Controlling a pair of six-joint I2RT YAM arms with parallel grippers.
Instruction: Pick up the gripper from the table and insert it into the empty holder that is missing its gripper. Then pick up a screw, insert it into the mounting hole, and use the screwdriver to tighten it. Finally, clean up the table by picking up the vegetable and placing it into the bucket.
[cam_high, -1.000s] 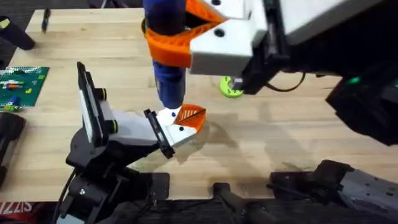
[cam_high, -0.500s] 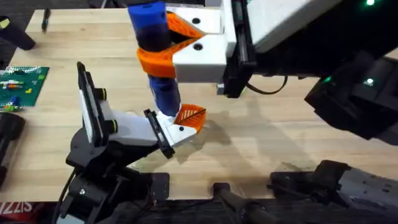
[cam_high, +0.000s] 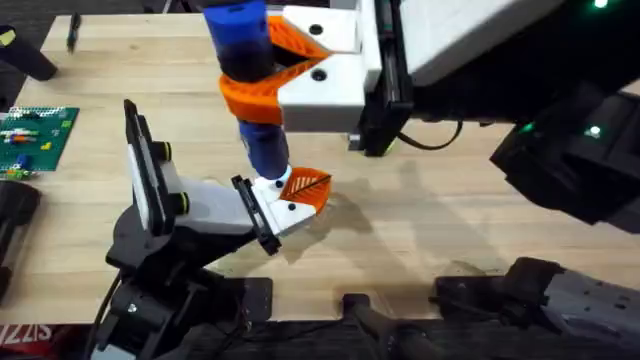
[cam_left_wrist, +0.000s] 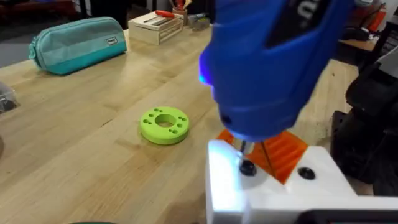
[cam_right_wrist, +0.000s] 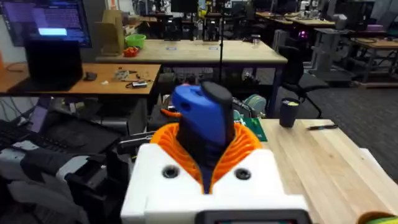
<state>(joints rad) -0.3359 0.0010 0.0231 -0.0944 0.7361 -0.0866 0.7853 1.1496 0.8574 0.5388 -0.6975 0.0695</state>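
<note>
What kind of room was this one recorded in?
Most likely a robotics lab or workshop: long workbenches with clutter, a lit monitor, and an office chair stand behind the wooden table.

Overhead looking down, wrists close (both on screwdriver (cam_high: 250, 90))

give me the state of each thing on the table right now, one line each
Screwdriver: upright, clamped in the right gripper, tip down on the holder.
Holder: white, orange finger seated in it.
Orange finger: in the holder, off the table.
Green ring: flat on the table, untouched.
Teal pouch: lying closed.
</note>
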